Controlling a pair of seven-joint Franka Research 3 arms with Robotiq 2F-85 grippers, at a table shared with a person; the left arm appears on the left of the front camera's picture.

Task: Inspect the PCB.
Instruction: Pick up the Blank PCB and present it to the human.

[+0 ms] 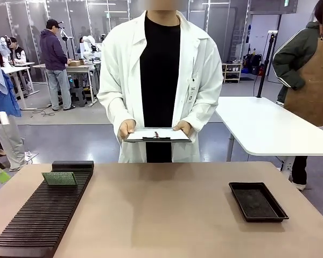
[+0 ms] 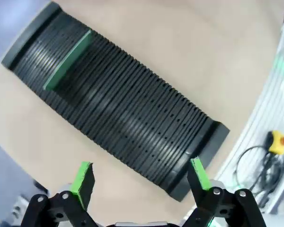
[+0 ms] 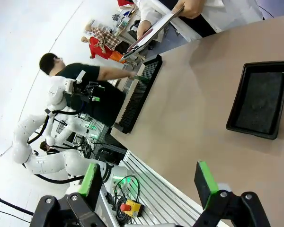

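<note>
Your left gripper [image 2: 141,175] is wide open, with both green-padded fingers [image 2: 83,182] spread and gripping nothing. Past those fingers lies the black slotted rack [image 2: 123,109], running diagonally across the left wrist view. Its near end is just beyond the finger on the picture's right. The PCB [image 2: 67,60] is well apart from the fingers, up and to the picture's left, in the slots near the rack's far end. In the front view you see the PCB [image 1: 59,179] tilted there, green face showing, on the rack [image 1: 43,215].

Your right gripper [image 3: 149,177] is also fully open and grips nothing; its fingers [image 3: 206,182] hang over the table [image 3: 189,118] edge. The black tray [image 3: 259,99] lies beyond them, toward the picture's right and well apart. The rack [image 3: 137,94] and PCB [image 3: 138,78] are far ahead of these fingers, small.

Across the table a person holds a clipboard [image 1: 157,135] in both hands [image 1: 127,129].
</note>
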